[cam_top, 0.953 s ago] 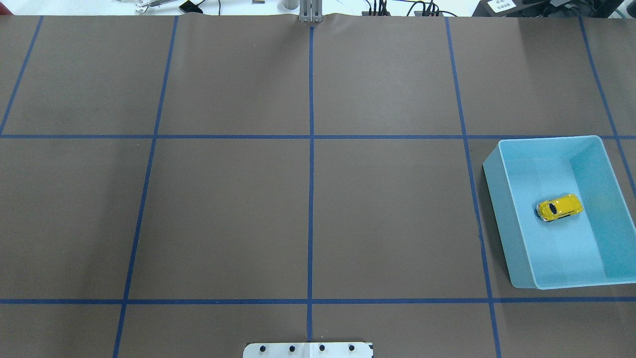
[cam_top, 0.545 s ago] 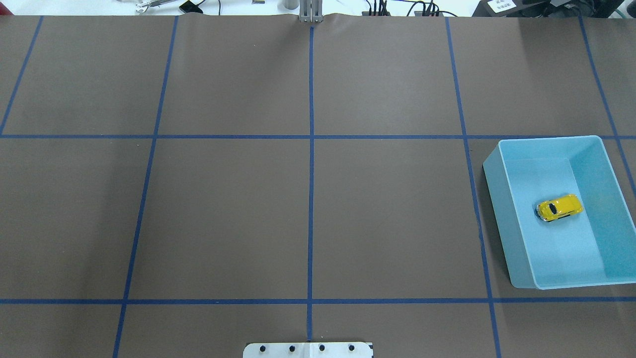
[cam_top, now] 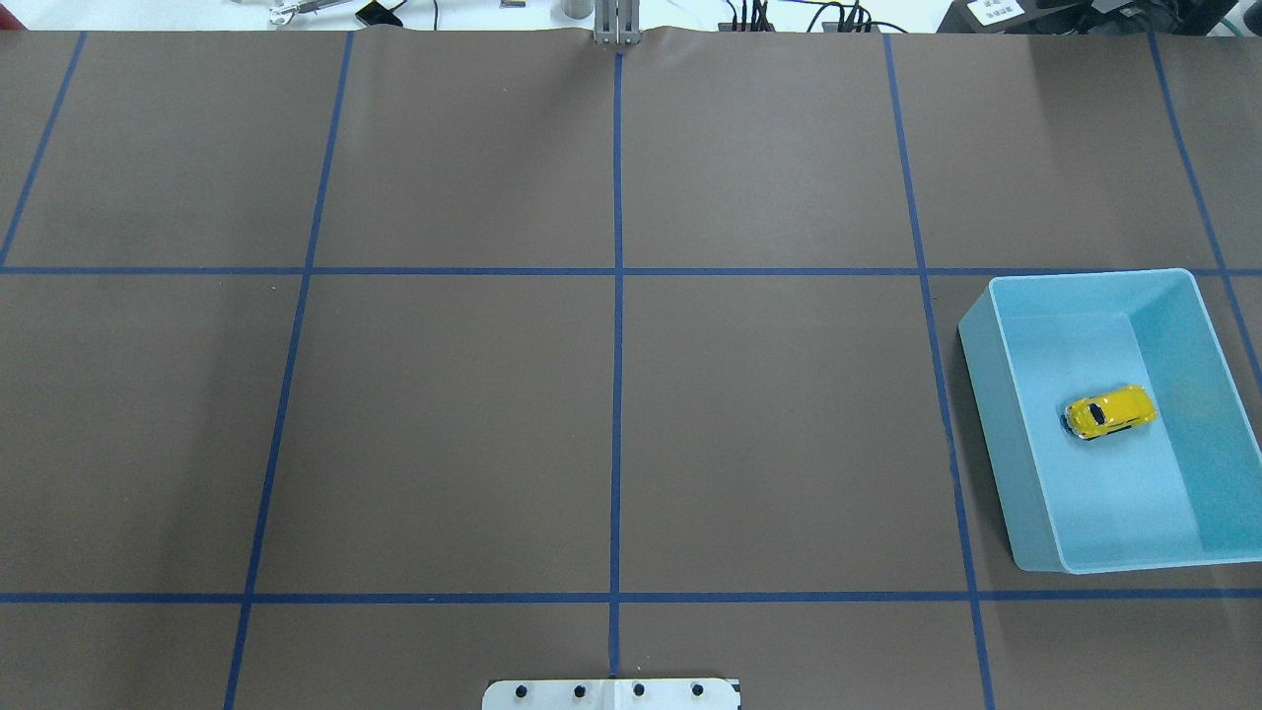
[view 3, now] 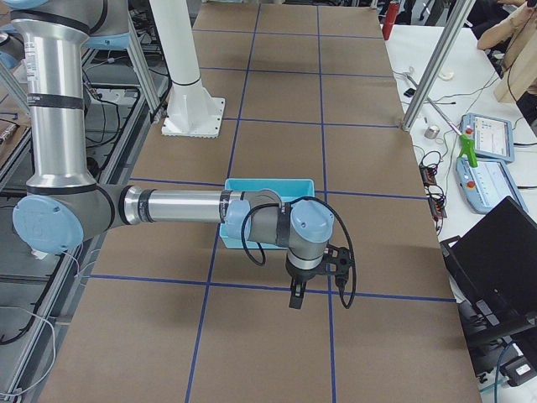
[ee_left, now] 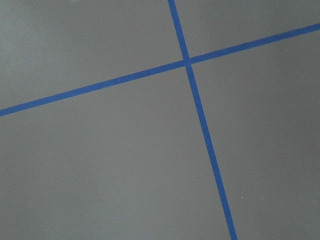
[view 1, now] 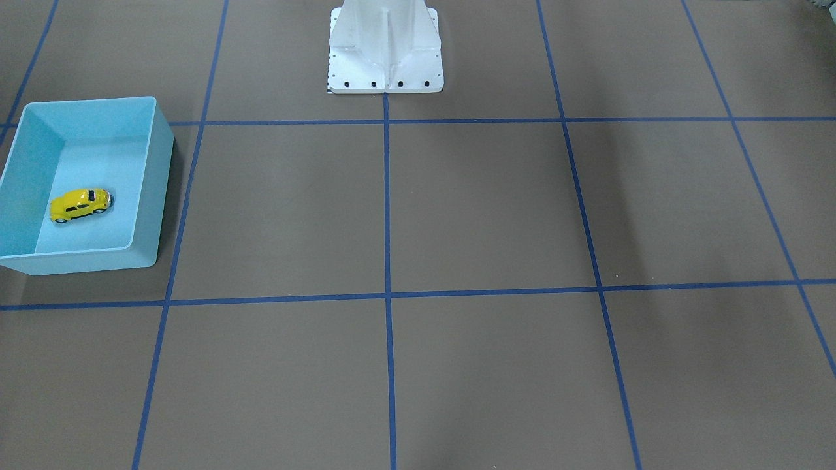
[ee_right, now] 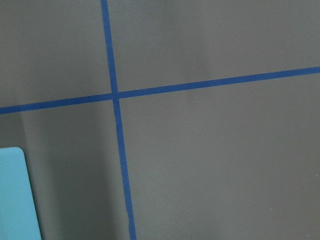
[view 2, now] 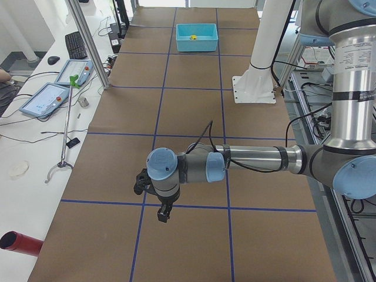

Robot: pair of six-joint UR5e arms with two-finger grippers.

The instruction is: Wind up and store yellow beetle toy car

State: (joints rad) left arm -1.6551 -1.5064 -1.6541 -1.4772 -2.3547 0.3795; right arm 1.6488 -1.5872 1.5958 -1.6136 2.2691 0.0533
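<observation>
Table (cam_top: pixel 444 424) brown, blue tape grid (cam_top: pixel 617 394). Light-blue bin (cam_top: pixel 1004 424) at robot's right end. White pedestal base (view 1: pixel 385 65) at robot's edge.

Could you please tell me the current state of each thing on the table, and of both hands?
toy car: on its wheels on the bin's floor, nothing gripping it.
bin: upright, open-topped, holding only the toy car.
left hand: over bare table, far from the bin; open or shut cannot be told.
right hand: over the table beside the bin; open or shut cannot be told.
</observation>
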